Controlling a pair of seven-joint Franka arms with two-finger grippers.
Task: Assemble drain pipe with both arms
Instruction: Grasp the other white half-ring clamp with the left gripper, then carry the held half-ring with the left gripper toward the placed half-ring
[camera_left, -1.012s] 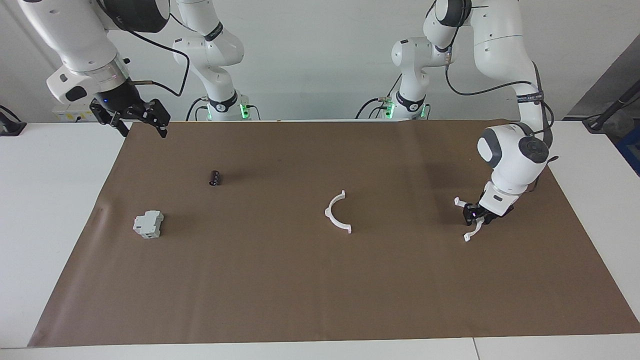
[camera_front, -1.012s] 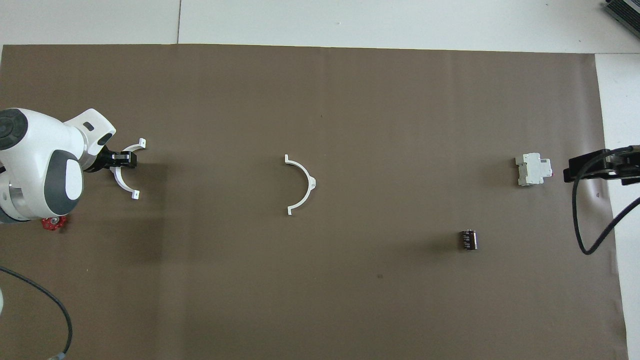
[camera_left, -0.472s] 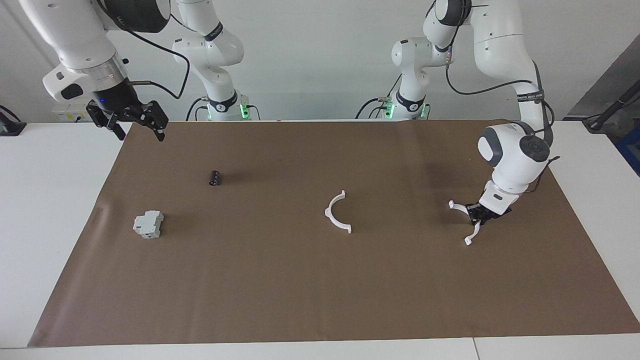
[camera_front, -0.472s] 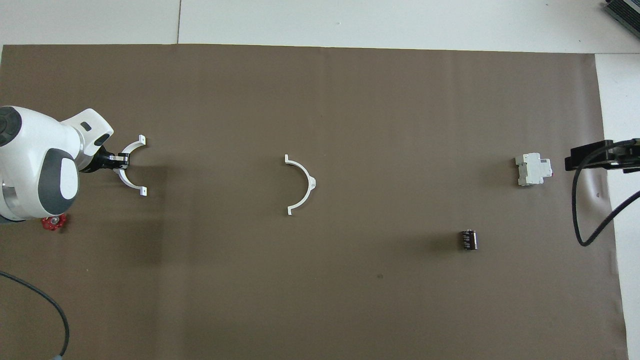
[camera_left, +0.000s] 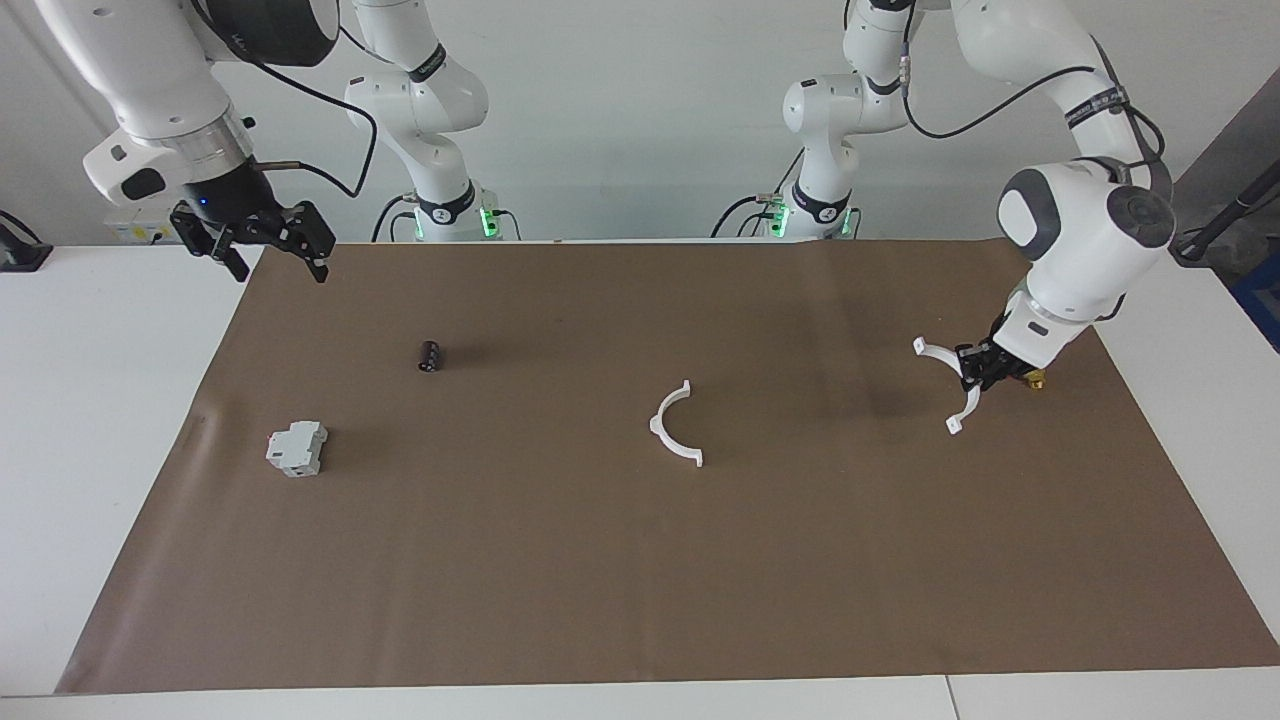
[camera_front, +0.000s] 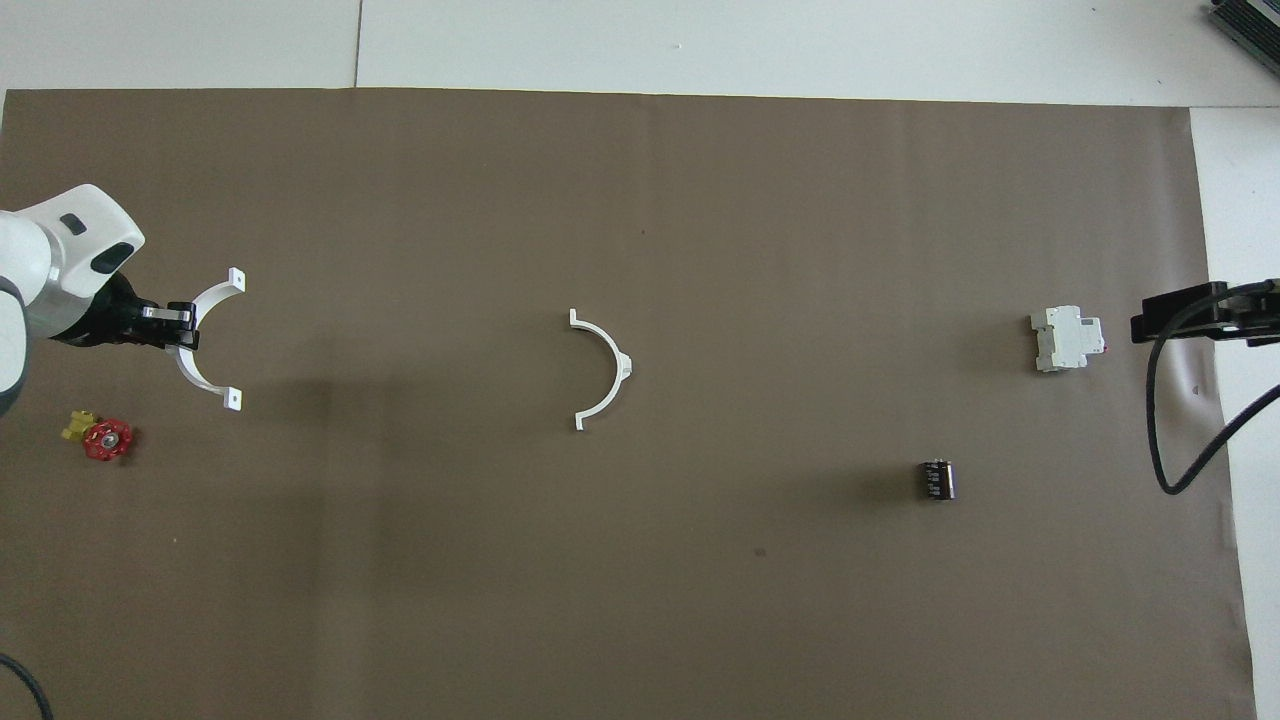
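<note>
The drain pipe is in two white half-ring arcs. One arc (camera_left: 656, 424) lies flat on the brown mat (camera_left: 560, 560) near the middle, also seen in the overhead view (camera_front: 622, 368). My left gripper (camera_left: 985, 367) is shut on the middle of the other arc (camera_left: 935, 352) and holds it in the air over the left arm's end of the mat; the overhead view shows this gripper (camera_front: 168, 326) and its arc (camera_front: 192, 371). My right gripper (camera_left: 278, 262) is open and empty, raised over the mat's edge at the right arm's end, and it waits there (camera_front: 1190, 322).
A grey-white boxy block (camera_left: 296, 448) (camera_front: 1067, 340) and a small black cylinder (camera_left: 430, 355) (camera_front: 937, 479) sit toward the right arm's end. A small red valve wheel with a yellow part (camera_front: 100, 437) lies on the mat under the left arm.
My left gripper has lifted its arc off the mat and carried it up and toward the left arm's end, uncovering the red valve wheel. The right gripper has barely moved.
</note>
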